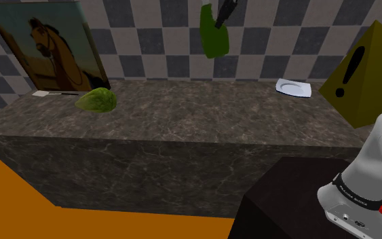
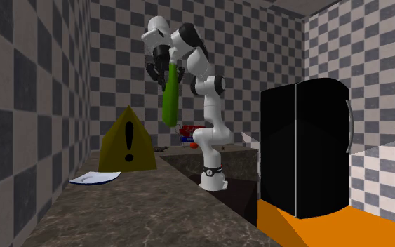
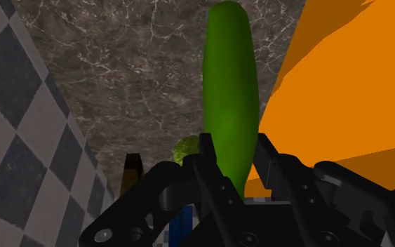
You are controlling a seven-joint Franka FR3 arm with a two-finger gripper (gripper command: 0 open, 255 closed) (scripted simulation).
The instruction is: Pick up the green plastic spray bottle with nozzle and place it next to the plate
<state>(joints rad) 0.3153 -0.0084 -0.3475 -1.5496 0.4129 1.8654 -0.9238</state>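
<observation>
Dark marbled surface (image 1: 182, 115) below; black claw (image 2: 165, 69) clamps smooth green bottle (image 1: 214, 34) by its top, held high, likely for clearance; white plate (image 1: 293, 87) at bottle's 4 o'clock.

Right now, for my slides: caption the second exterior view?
Black gripper holds the green bottle high above the counter, white plate lying beside a yellow warning sign.

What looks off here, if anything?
Nothing spilled or broken. One oddity: a big yellow warning pyramid sits on the counter right beside the plate, crowding the drop spot. The green bottle hangs clasped in the pincer, high above.
</observation>
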